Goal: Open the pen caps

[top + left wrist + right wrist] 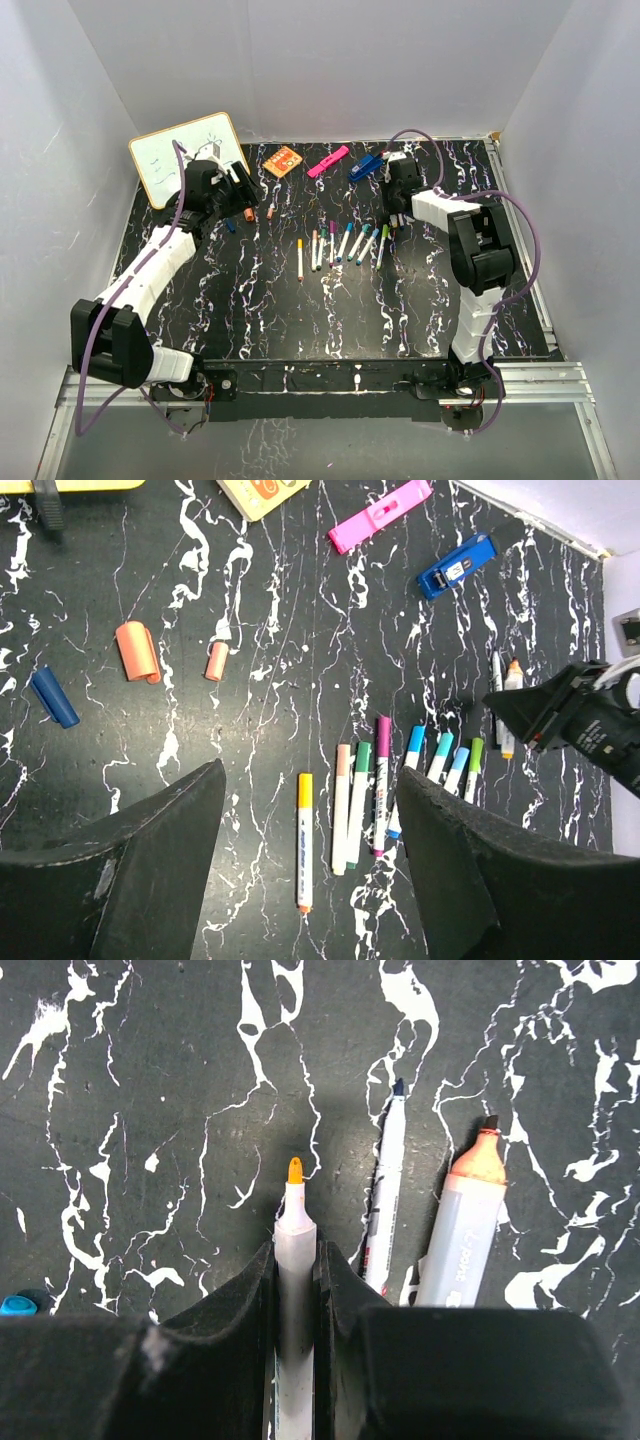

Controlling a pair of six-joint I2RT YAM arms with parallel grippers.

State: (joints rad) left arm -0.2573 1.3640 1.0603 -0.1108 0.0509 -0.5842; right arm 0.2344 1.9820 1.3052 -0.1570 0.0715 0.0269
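Observation:
My right gripper (pixel 296 1260) is shut on a white pen (pixel 295 1230) with a bare orange tip, held low over the table at the right end of the pen row (pixel 398 212). Beside it lie a thin uncapped pen (pixel 388 1185) and a thick grey uncapped marker (pixel 462 1225). My left gripper (pixel 310 775) is open and empty, hovering at the back left (pixel 243 200). Several capped pens (pixel 380 780) lie in a row, a yellow-capped one (pixel 304 840) apart on the left. Loose caps lie on the table: a large orange one (pixel 138 650), a small orange one (pixel 216 661), a blue one (pixel 54 696).
A pink highlighter (pixel 380 515) and a blue clip tool (pixel 456 566) lie at the back. An orange card (pixel 283 161) and a whiteboard (pixel 185 155) are at the back left. White walls close in three sides.

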